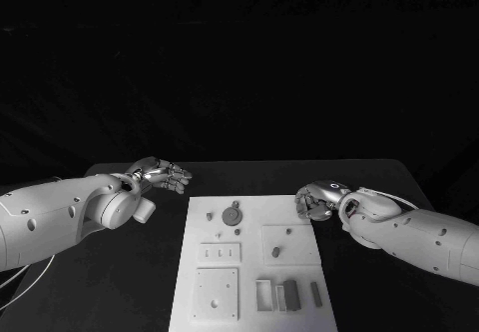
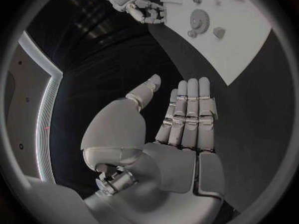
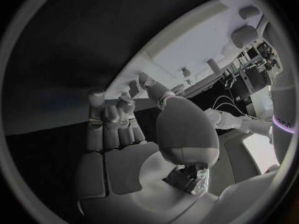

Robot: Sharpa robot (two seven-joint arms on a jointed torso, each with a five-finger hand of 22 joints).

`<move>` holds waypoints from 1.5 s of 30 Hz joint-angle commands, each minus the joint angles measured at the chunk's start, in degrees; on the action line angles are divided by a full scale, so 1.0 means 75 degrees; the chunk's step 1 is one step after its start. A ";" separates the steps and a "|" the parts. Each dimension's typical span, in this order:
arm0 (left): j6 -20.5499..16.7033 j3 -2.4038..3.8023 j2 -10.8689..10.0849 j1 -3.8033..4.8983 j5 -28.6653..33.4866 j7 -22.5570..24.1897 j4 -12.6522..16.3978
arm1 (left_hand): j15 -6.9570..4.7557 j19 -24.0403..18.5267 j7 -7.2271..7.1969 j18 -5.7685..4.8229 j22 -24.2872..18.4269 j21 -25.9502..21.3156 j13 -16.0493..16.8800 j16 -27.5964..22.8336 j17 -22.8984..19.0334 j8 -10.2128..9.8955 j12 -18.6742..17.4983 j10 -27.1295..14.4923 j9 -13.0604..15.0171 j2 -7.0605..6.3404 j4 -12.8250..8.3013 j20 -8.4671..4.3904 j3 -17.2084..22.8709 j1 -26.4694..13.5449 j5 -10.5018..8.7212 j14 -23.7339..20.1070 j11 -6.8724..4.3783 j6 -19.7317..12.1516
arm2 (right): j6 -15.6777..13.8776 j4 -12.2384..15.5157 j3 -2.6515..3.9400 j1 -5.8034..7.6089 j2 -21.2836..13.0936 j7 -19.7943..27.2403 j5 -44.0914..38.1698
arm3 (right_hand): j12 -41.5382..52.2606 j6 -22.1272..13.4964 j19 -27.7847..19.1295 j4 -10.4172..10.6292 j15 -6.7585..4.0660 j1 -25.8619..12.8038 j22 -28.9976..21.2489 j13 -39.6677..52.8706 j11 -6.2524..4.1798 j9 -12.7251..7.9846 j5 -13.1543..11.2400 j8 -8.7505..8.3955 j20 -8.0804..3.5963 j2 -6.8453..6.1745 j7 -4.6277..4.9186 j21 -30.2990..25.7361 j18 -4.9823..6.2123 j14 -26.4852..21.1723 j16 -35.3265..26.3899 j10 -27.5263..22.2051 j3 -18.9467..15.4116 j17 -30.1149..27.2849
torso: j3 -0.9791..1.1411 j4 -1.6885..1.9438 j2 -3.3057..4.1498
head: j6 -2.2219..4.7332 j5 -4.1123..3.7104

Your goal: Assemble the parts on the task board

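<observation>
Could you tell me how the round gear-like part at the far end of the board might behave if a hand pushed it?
The gear lies flat, so it would probably slide across the task board, not tip. It looks small and thin, likely light.

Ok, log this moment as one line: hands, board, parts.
left hand: open, off board's far-left corner | right hand: fingers curled, at board's right edge | task board: gear and parts resting on it

beyond the far edge of my black table [image 1: 130,283] i see only darkness, with no wall or floor to make out. from my left wrist a pale lit strip [image 2: 45,109] curves along a grey panel [image 2: 22,104] beside the dark. from my right wrist there is cluttered equipment with cables [image 3: 252,67], too small to tell apart.
</observation>
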 commanded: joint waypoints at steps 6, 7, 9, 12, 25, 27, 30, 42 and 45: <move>0.0111 0.0004 0.0002 0.0005 -0.0029 0.0027 0.0009 | 0.0008 0.0009 0.0004 0.0157 0.0008 -0.0039 0.0015 -0.0042 0.0015 -0.0029 -0.0046 0.0054 0.0010 0.0019 -0.0001 -0.0065 0.0013 0.0002 0.0000 0.0067 -0.0002 0.0068 | -0.0036 0.0018 -0.0001 -0.0012 0.0002 0.0057 0.0046 | 0.0243 0.0191 0.0014 0.0068 -0.0025 -0.0074 0.0132 -0.0090 0.0010 0.0051 0.0023 0.0061 -0.0080 0.0097 0.0048 0.0096 0.0340 0.0100 0.0086 -0.0077 0.0024 0.0050 | 0.0004 -0.0004 -0.0002 | -0.0008 0.0011; 0.0112 0.0004 0.0002 0.0005 -0.0029 0.0026 0.0009 | 0.0008 0.0009 0.0004 0.0157 0.0008 -0.0039 0.0015 -0.0043 0.0016 -0.0029 -0.0047 0.0054 0.0010 0.0019 -0.0002 -0.0065 0.0013 0.0003 0.0000 0.0067 -0.0002 0.0068 | -0.0032 0.0018 -0.0001 -0.0012 0.0000 0.0062 0.0048 | 0.0269 0.0215 0.0014 0.0065 -0.0030 -0.0075 0.0131 -0.0106 0.0003 0.0059 0.0023 0.0070 -0.0084 0.0116 0.0041 0.0104 0.0340 0.0106 0.0089 -0.0081 0.0026 0.0056 | 0.0005 -0.0005 -0.0002 | -0.0010 0.0010; 0.0118 0.0004 0.0002 0.0005 -0.0030 0.0023 0.0010 | 0.0008 0.0009 0.0004 0.0157 0.0008 -0.0040 0.0015 -0.0044 0.0017 -0.0029 -0.0047 0.0054 0.0010 0.0018 -0.0002 -0.0065 0.0013 0.0003 0.0000 0.0067 -0.0002 0.0068 | -0.0032 0.0014 -0.0001 -0.0014 0.0000 0.0068 0.0048 | 0.0308 0.0262 0.0012 0.0053 -0.0039 -0.0069 0.0131 -0.0135 -0.0010 0.0075 0.0023 0.0090 -0.0090 0.0148 0.0026 0.0116 0.0340 0.0113 0.0092 -0.0089 0.0030 0.0065 | 0.0005 -0.0007 0.0001 | -0.0019 0.0006; 0.0123 0.0004 0.0010 0.0005 -0.0031 0.0026 0.0008 | 0.0008 0.0009 0.0004 0.0157 0.0009 -0.0041 0.0016 -0.0046 0.0018 -0.0030 -0.0048 0.0054 0.0011 0.0018 -0.0002 -0.0064 0.0013 0.0002 0.0000 0.0067 -0.0002 0.0068 | -0.0047 0.0023 -0.0001 -0.0018 -0.0004 0.0105 0.0070 | 0.0350 0.0319 0.0003 0.0040 -0.0054 -0.0073 0.0128 -0.0182 -0.0027 0.0093 0.0023 0.0111 -0.0094 0.0195 0.0007 0.0126 0.0340 0.0114 0.0087 -0.0107 0.0033 0.0073 | 0.0005 -0.0011 0.0000 | -0.0023 0.0005; 0.0130 0.0004 0.0019 0.0005 -0.0041 0.0020 0.0000 | 0.0009 0.0008 0.0005 0.0156 0.0011 -0.0044 0.0020 -0.0053 0.0025 -0.0032 -0.0053 0.0054 0.0011 0.0017 -0.0002 -0.0064 0.0012 0.0001 0.0000 0.0068 -0.0001 0.0066 | -0.0060 0.0030 -0.0001 -0.0024 -0.0010 0.0111 0.0070 | 0.0519 0.0680 -0.0033 -0.0050 -0.0150 -0.0093 0.0119 -0.0419 -0.0143 0.0180 0.0024 0.0233 -0.0096 0.0467 -0.0117 0.0175 0.0340 0.0123 0.0057 -0.0175 0.0057 0.0111 | 0.0006 -0.0006 0.0001 | -0.0040 0.0003; 0.0131 0.0004 0.0017 0.0005 -0.0044 0.0017 -0.0001 | 0.0009 0.0008 0.0005 0.0156 0.0011 -0.0045 0.0021 -0.0054 0.0027 -0.0032 -0.0054 0.0054 0.0011 0.0017 -0.0003 -0.0064 0.0012 0.0002 0.0000 0.0068 -0.0001 0.0066 | -0.0061 0.0027 -0.0001 -0.0024 -0.0009 0.0100 0.0070 | 0.0539 0.0696 -0.0032 -0.0024 -0.0160 -0.0130 0.0115 -0.0451 -0.0150 0.0184 0.0026 0.0228 -0.0094 0.0499 -0.0124 0.0179 0.0340 0.0126 0.0054 -0.0182 0.0057 0.0116 | 0.0006 -0.0005 0.0001 | -0.0044 0.0002; 0.0130 0.0004 0.0015 0.0005 -0.0044 0.0017 0.0000 | 0.0009 0.0008 0.0005 0.0156 0.0012 -0.0045 0.0022 -0.0056 0.0028 -0.0033 -0.0055 0.0054 0.0012 0.0018 -0.0003 -0.0064 0.0012 0.0002 0.0000 0.0069 -0.0001 0.0066 | -0.0076 0.0027 -0.0001 -0.0024 -0.0010 0.0100 0.0070 | 0.0556 0.0729 -0.0033 -0.0021 -0.0168 -0.0133 0.0113 -0.0475 -0.0160 0.0192 0.0027 0.0237 -0.0096 0.0527 -0.0135 0.0182 0.0340 0.0129 0.0052 -0.0187 0.0066 0.0120 | 0.0006 -0.0008 -0.0001 | -0.0046 0.0002; 0.0147 0.0004 0.0001 0.0006 -0.0180 -0.0046 0.0023 | 0.0009 0.0009 0.0005 0.0157 0.0014 -0.0048 0.0027 -0.0063 0.0036 -0.0034 -0.0058 0.0055 0.0013 0.0019 -0.0005 -0.0064 0.0014 0.0005 0.0000 0.0071 -0.0001 0.0067 | -0.0251 0.0058 -0.0001 -0.0025 -0.0007 0.0136 0.0062 | 0.0605 0.0812 -0.0045 -0.0042 -0.0195 -0.0125 0.0110 -0.0563 -0.0189 0.0219 0.0027 0.0250 -0.0101 0.0674 -0.0165 0.0192 0.0340 0.0129 0.0038 -0.0212 0.0097 0.0132 | 0.0005 -0.0007 0.0001 | -0.0051 0.0010; 0.0194 0.0004 0.0002 0.0006 -0.0215 -0.0084 0.0023 | -0.0044 0.0106 0.0002 0.0176 0.0054 -0.0002 0.0053 0.0001 0.0126 -0.0034 -0.0064 0.0080 0.0020 0.0024 0.0004 -0.0098 0.0004 0.0002 -0.0001 0.0210 -0.0010 0.0079 | -0.0263 0.0115 0.0000 -0.0025 -0.0017 0.0118 0.0027 | 0.0615 0.0819 -0.0041 -0.0042 -0.0199 -0.0130 0.0110 -0.0577 -0.0192 0.0222 0.0026 0.0249 -0.0101 0.0697 -0.0168 0.0196 0.0340 0.0133 0.0039 -0.0211 0.0097 0.0135 | 0.0005 -0.0009 -0.0002 | -0.0042 0.0022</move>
